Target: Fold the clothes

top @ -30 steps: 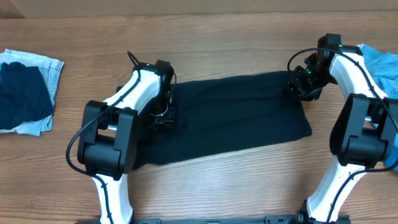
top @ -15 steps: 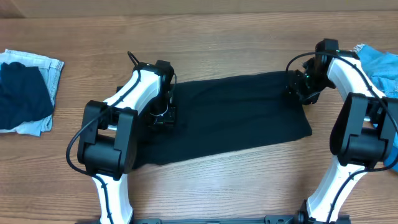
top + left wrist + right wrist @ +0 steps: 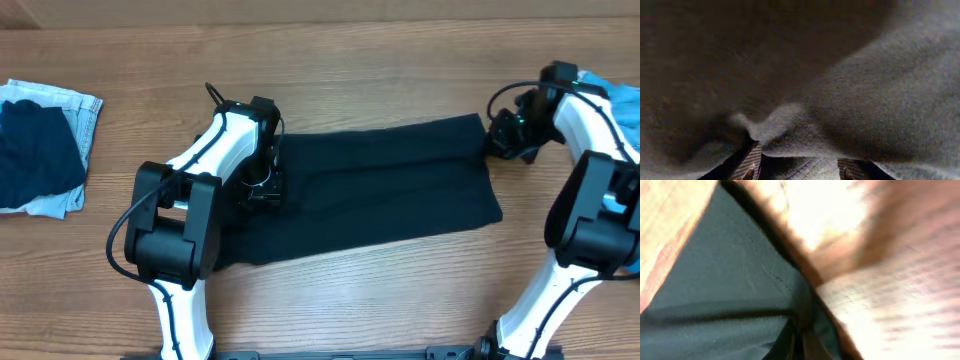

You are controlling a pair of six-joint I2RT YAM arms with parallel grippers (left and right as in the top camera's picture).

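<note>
clothes (image 3: 380,190): black, spread flat at the middle of the desk (image 3: 350,60) | left gripper (image 3: 262,188): fingers apart, down on the cloth's 9 o'clock end | right gripper (image 3: 503,138): clamped together on the cloth's 2 o'clock corner

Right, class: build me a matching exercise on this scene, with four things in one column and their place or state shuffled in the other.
1. black garment
2. right gripper
3. left gripper
4. pale denim piece

A. far left edge of the table
B. shut on the garment's far right corner
C. spread out mid-table
D. fingers apart, at the garment's left end

Pairs: 1-C, 2-B, 3-D, 4-A
</note>
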